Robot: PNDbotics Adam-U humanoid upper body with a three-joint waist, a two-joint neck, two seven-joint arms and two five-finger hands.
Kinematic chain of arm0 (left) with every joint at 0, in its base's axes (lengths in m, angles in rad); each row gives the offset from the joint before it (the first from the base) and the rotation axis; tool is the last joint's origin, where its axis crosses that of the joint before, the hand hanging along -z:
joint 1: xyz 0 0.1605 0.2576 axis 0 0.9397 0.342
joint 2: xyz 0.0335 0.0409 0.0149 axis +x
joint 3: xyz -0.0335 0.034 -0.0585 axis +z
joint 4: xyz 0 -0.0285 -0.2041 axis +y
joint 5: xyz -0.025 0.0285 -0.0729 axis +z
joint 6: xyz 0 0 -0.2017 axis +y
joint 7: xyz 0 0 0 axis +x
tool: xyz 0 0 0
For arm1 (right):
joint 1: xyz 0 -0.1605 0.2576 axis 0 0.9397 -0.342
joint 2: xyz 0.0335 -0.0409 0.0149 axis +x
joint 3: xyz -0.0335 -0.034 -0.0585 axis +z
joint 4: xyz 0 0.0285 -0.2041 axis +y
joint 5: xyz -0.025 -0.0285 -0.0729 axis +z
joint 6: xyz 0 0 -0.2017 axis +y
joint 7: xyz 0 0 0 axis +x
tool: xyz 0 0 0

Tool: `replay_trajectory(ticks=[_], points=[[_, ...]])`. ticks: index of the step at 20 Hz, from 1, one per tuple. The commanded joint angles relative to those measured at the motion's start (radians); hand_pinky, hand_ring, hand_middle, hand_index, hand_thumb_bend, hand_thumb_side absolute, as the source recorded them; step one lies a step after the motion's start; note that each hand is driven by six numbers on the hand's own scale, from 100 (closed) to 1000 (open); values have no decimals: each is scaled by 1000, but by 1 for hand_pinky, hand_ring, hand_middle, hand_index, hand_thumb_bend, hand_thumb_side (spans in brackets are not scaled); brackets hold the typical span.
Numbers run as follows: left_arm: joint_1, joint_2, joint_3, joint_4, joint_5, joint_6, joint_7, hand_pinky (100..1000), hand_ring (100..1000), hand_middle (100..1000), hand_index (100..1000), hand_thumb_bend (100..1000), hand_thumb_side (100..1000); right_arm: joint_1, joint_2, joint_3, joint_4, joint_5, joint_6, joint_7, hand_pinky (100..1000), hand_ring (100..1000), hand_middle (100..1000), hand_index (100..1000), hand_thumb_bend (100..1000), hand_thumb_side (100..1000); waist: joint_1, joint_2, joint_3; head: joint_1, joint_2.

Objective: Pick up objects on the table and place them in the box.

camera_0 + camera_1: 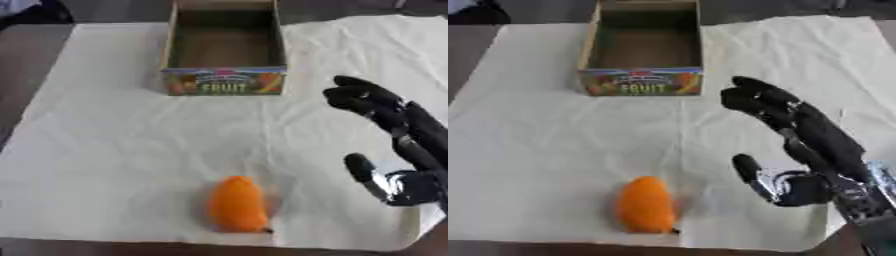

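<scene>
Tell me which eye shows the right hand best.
The right eye view: the right hand shows whole, from fingers to wrist, open beside the orange fruit. The left eye view cuts its palm off at the picture's edge.

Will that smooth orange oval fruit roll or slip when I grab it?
The orange oval fruit lies on its side on the wrinkled white cloth, so it may roll sideways if nudged. Its rounded, smooth-looking skin could slip; it looks rigid. The right hand is open, apart from it.

Item count, as visible:
- Orange fruit: one, on cloth.
- Cardboard box with "FRUIT" label: one.
- White cloth over table: one.
- Robot hand: one, right side.
</scene>
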Motion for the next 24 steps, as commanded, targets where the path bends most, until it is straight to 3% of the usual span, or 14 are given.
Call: replay_trajectory(ticks=[1, 13, 15, 18, 19, 24], points=[[-3, 3, 0, -22, -2, 4, -1, 349, 396, 639, 818, 100, 676, -23, -46, 23, -20, 26, 15, 24, 908, 986, 849, 927, 264, 1000, -3, -20, 4, -5, 8], [3, -2, 0, -22, -1, 9, -6, 348, 393, 637, 814, 100, 675, -91, -108, 98, -20, 16, 48, 123, 935, 1000, 830, 950, 457, 1000, -9, -20, 14, -15, 12], [4, -3, -1, -22, -1, 10, -7, 347, 393, 636, 813, 100, 674, -100, -111, 110, -20, -2, 58, 147, 962, 1000, 845, 976, 486, 929, -10, -20, 15, -16, 12], [5, -4, -1, -22, -2, 11, -8, 347, 393, 636, 813, 100, 674, -111, -113, 118, -20, -31, 68, 184, 962, 1000, 845, 976, 486, 929, -11, -21, 15, -17, 12], [5, -4, -1, -22, -2, 11, -8, 347, 393, 634, 809, 100, 674, -113, -114, 118, -20, -37, 69, 191, 999, 1000, 875, 1000, 602, 740, -11, -21, 15, -17, 12], [9, -6, 0, -22, -3, 15, -10, 347, 392, 631, 806, 100, 673, -160, -130, 179, -20, -59, 129, 257, 1000, 1000, 896, 1000, 630, 720, -17, -25, 19, -23, 31]])
